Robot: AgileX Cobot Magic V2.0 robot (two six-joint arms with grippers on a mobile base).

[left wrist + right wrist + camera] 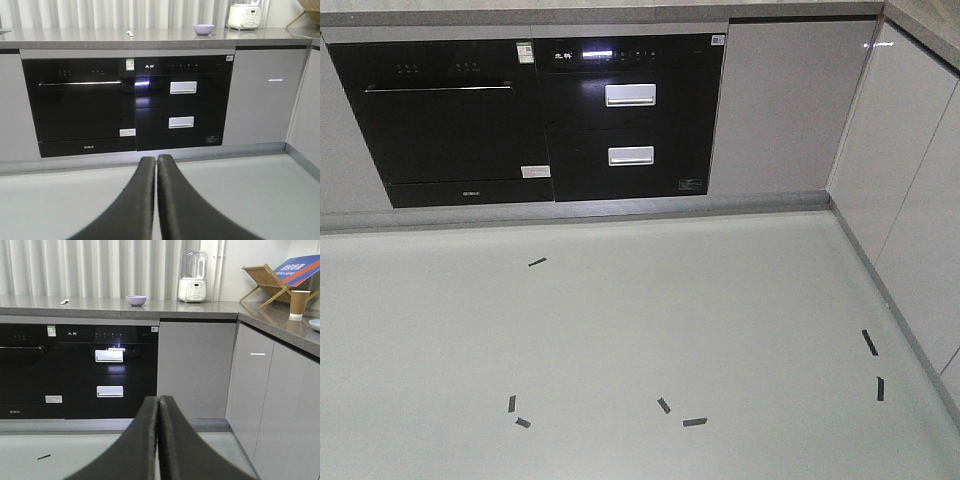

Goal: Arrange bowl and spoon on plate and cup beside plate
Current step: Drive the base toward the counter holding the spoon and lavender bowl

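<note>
Left gripper (pixel 156 161) pinched shut, empty. The bowl (pixel 204 29) sits on the counter (pixel 75 37) far ahead, up and right of it, the spoon (pixel 130 33) up-left. Right gripper (pixel 158 400) clenched too, empty, with the cup (pixel 299 303) and plate (pixel 315 324) well off to its upper right, near each other.

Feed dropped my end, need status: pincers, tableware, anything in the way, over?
Left pincer, right pincer shut, empty. Bowl, spoon on back counter, apart. Cup, plate on right counter. Nothing seen blocking.
</note>
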